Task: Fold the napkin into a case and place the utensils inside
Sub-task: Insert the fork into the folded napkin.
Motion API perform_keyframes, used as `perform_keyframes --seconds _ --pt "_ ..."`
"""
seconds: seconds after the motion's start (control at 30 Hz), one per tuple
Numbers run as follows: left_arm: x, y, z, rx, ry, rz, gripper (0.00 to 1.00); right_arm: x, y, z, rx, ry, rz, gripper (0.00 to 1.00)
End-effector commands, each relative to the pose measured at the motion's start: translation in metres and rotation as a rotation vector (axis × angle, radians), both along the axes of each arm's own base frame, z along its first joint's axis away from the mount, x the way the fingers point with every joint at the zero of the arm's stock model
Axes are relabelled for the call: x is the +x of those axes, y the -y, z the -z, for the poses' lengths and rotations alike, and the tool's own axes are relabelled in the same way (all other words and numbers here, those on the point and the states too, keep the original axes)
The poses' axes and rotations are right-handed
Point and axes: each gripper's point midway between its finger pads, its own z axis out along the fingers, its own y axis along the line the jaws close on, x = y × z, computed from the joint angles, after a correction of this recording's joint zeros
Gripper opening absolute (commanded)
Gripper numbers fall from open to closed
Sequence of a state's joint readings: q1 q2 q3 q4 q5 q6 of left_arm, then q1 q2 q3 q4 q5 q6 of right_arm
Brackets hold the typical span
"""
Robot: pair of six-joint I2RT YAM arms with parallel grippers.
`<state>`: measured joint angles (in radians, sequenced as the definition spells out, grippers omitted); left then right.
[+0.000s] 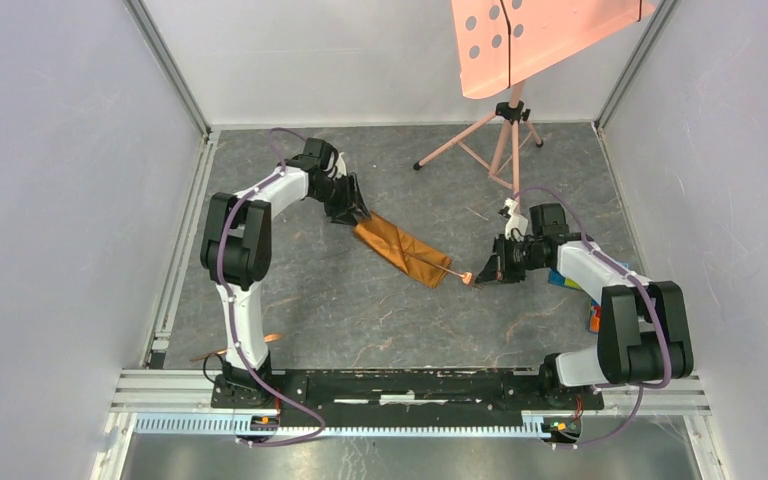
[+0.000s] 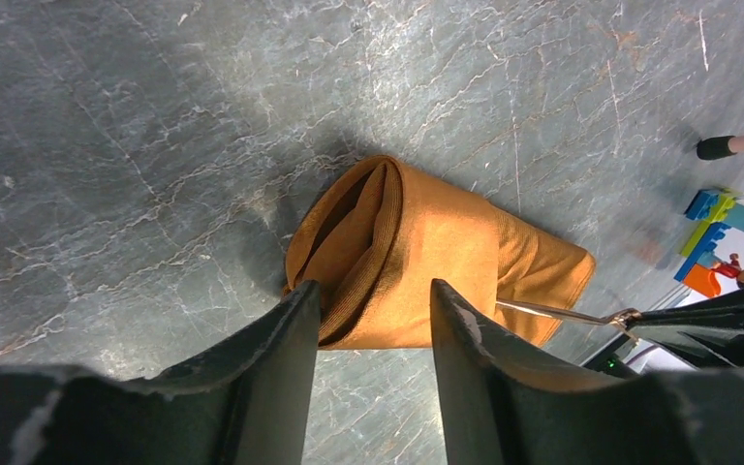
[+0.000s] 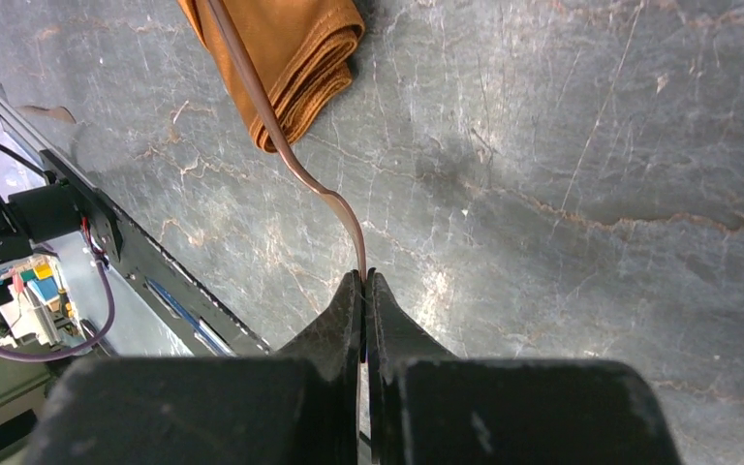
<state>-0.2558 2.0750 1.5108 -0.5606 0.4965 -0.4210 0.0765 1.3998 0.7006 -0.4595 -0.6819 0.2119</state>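
Note:
The orange-brown napkin lies folded as a narrow case slanting across the middle of the table. Its open mouth faces my right gripper. That gripper is open and part-way closed, its fingers straddling the case's near edge away from the mouth. My right gripper sits just off the case's other end. It is shut on a slender copper utensil, whose shaft runs to the folded cloth. How far it reaches inside is hidden.
A salmon perforated panel on a tripod stands at the back right. Coloured toy blocks lie beside the right arm. Another copper piece lies by the left arm's base. Grey walls close in both sides.

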Motion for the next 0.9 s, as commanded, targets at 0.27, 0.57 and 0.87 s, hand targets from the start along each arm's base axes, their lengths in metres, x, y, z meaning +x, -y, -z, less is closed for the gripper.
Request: perform_keyframes --seconds 0.27,0.57,0.87 --pt "-0.008 -0.007 0.027 0.087 -0.017 0.063 0.37 0.022 -0.012 0.002 0.082 0.061 -0.015 0.0" --pt "-0.011 -0.004 0.033 0.098 -0.024 0.078 0.31 0.036 -0.023 0.0 0.097 0.061 -0.033 0.0" --pt "-0.011 -0.001 0.032 0.103 -0.02 0.096 0.3 0.052 -0.038 -0.004 0.104 0.086 -0.045 0.0"
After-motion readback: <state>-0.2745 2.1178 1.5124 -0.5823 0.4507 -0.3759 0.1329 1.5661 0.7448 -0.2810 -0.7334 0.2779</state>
